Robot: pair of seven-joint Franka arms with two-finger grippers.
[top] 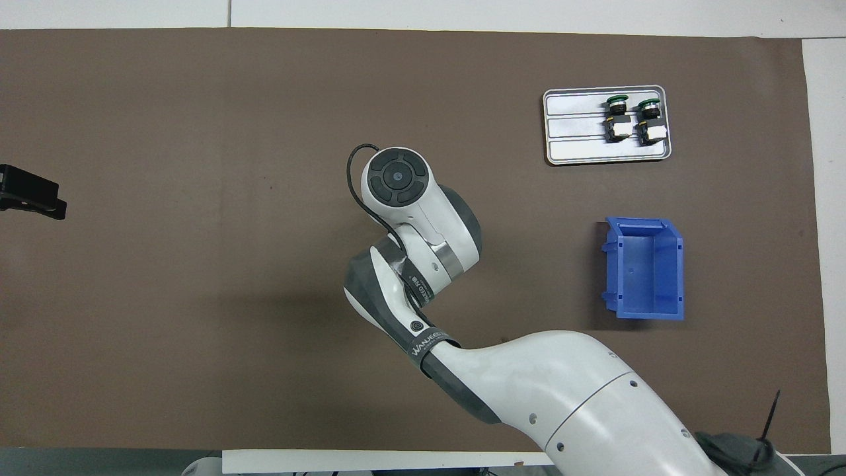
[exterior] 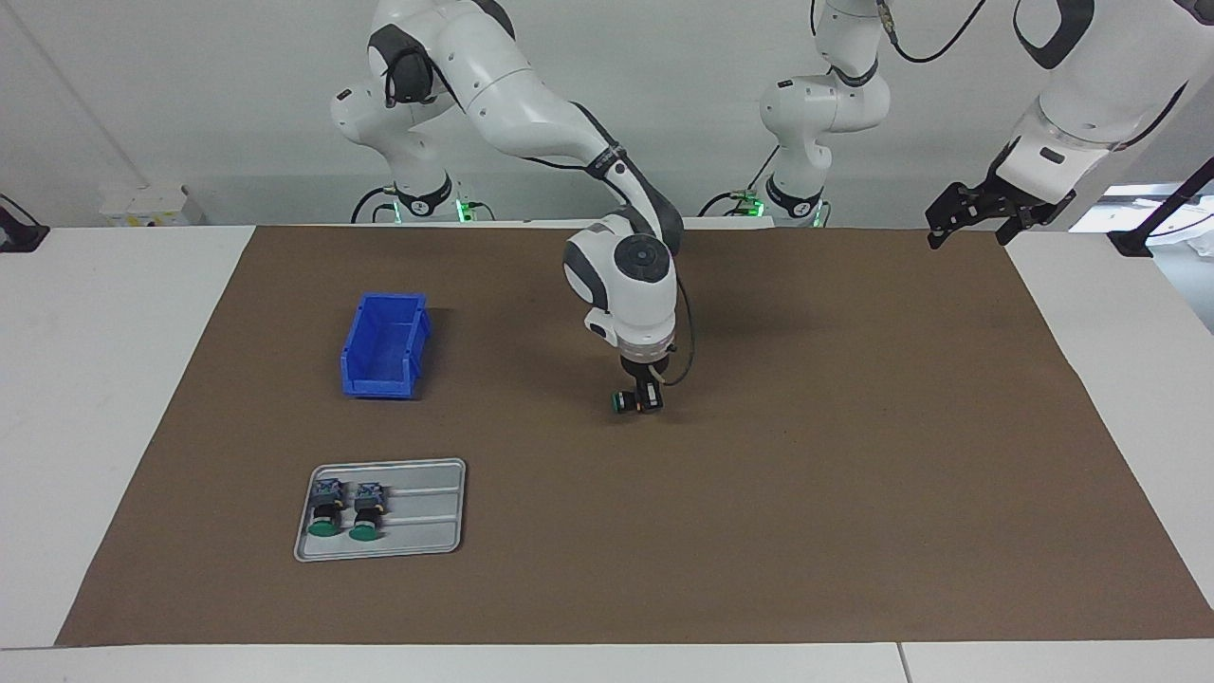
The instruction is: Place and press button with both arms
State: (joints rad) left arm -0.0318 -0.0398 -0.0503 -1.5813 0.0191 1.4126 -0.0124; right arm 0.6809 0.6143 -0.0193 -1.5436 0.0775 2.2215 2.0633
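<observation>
The brown mat (exterior: 854, 474) covers most of the white tabletop (exterior: 104, 379). My right arm (exterior: 531, 95) reaches to mid-mat, wrist pointing straight down. My left arm (exterior: 1072, 104) waits raised over the middle of the mat's edge at its own end; its jaws, the left gripper (exterior: 977, 213), stand apart with nothing in them. A blue bin (exterior: 384, 346) sits toward the right arm's end. Farther from me than the bin lies a grey tray (exterior: 427, 512) carrying two spare buttons (exterior: 346, 509) side by side. My right gripper (exterior: 648, 398) is low over mid-mat, the button (exterior: 621, 402) in its jaws, green cap sideways; how tightly they clamp it, I cannot tell.
</observation>
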